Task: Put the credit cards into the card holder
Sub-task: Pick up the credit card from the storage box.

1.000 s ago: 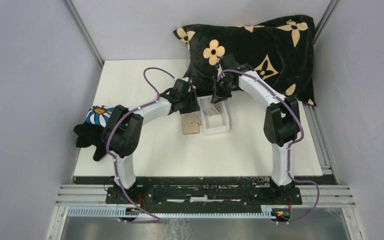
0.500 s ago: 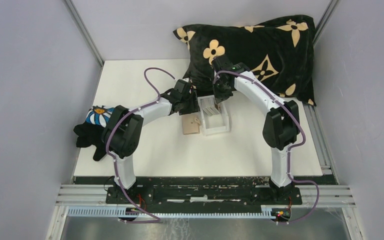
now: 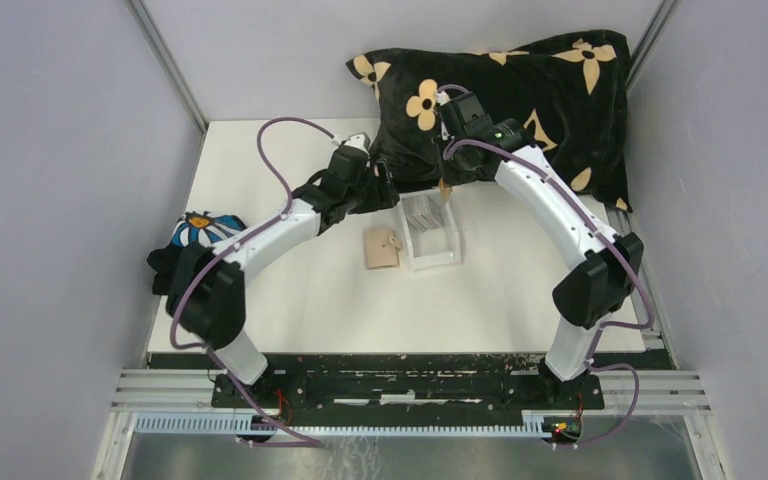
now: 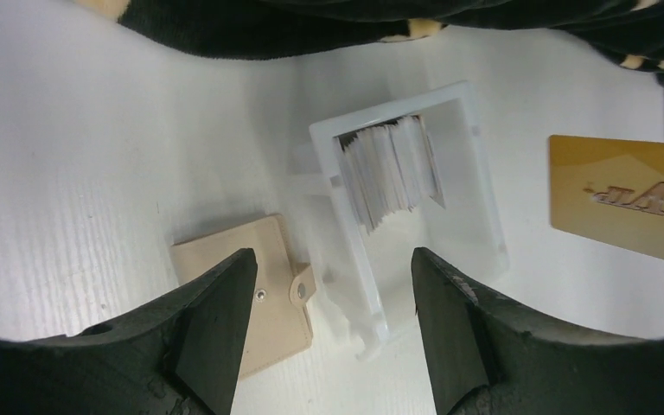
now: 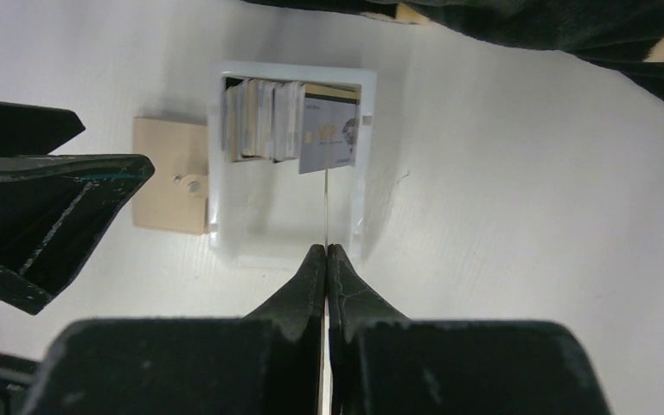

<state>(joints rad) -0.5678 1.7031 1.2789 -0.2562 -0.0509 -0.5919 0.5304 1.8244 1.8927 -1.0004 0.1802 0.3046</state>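
While the card holder (image 4: pixel 278 328) is lying shut just beside the clear box (image 5: pixel 294 66) of cards (image 5: pixel 259 121), the right gripper (image 5: pixel 326 251) is pinching one yellow card (image 4: pixel 618 199) edge-on above the box, and the left gripper (image 4: pixel 330 259) is hovering over the holder, jaws spread wide, probably readying to open it.

card holder (image 3: pixel 381 248) lies just left of the box (image 3: pixel 433 250); cards (image 3: pixel 422 212) stand in the box's far end; pillow (image 3: pixel 520 90) behind.

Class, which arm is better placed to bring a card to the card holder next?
Right: the right end effector is shut on a yellow card; the left end effector is open and empty.
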